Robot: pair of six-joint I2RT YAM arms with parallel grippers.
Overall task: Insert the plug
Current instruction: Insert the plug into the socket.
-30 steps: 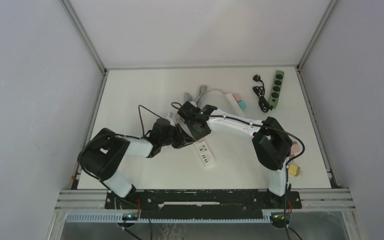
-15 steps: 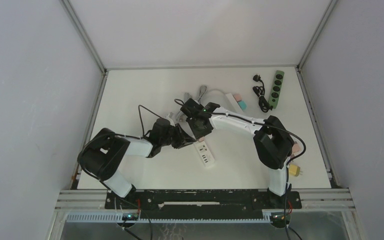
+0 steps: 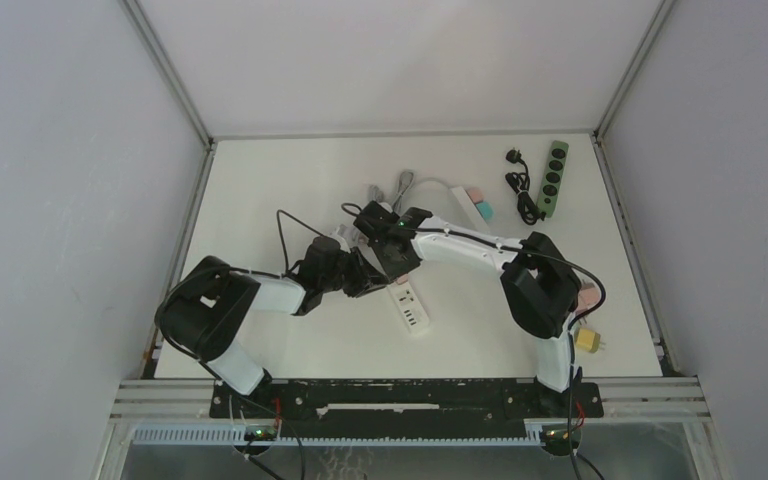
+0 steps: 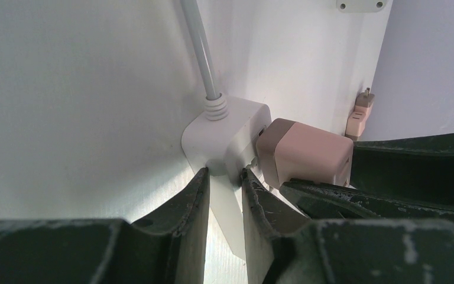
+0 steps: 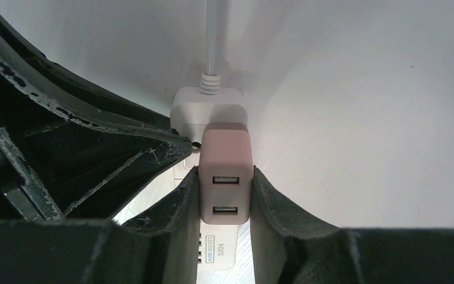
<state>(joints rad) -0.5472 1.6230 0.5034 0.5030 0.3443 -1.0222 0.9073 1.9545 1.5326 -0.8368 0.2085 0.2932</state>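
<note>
Misalignment is the main hazard. Toward the near edge, the free end of the white power strip (image 3: 412, 312) lies loose near the middle of the worktop. Only its farther, cable end is pinned, with the left gripper (image 4: 224, 176) clenched across it from the sides. If that hold slips, the strip could pivot or skid under any push. Just beyond, the right gripper (image 5: 224, 183) clamps the pink plug (image 5: 227, 151) by its flanks, and the plug stands on the strip beside the cable boot. Whether its pins are fully home cannot be told. Pressing at a tilt could jam or bend them, and the two sets of fingers are crowded close, so they might collide. Farther off, the white cable (image 5: 213, 41) trails toward the far edge and could drag the strip askew.
</note>
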